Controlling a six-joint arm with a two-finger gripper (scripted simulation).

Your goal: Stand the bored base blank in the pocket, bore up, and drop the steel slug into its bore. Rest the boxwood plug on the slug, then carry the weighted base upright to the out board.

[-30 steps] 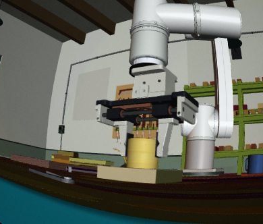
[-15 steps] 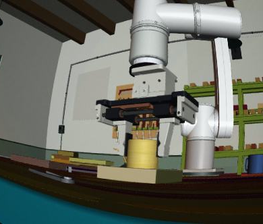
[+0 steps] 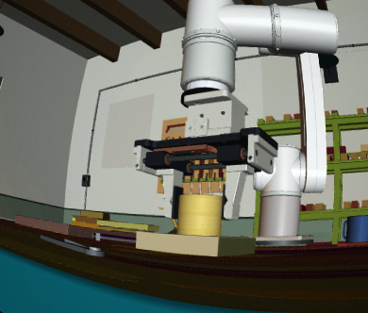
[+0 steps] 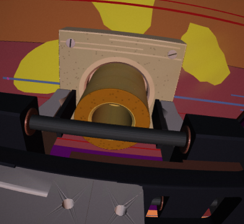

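Observation:
The bored base blank [image 3: 200, 215] is a yellow wooden cylinder. It stands upright in the round pocket of the tan block [image 3: 195, 244] on the bench. Its bore [image 4: 113, 115] faces up and looks empty in the wrist camera. The tan block [image 4: 120, 63] carries two screws along its far edge. I see no steel slug or boxwood plug. My gripper [image 3: 203, 202] hangs straight down over the blank, one finger on each side of it. The gripper is open and holds nothing.
Behind the work stands a green shelf rack [image 3: 348, 165] with small wooden pieces, beside the arm's base [image 3: 280, 207]. A blue mug [image 3: 356, 228] sits to the right. Flat boards [image 3: 112, 224] lie stacked to the left. Yellow patches [image 4: 201, 54] mark the bench around the block.

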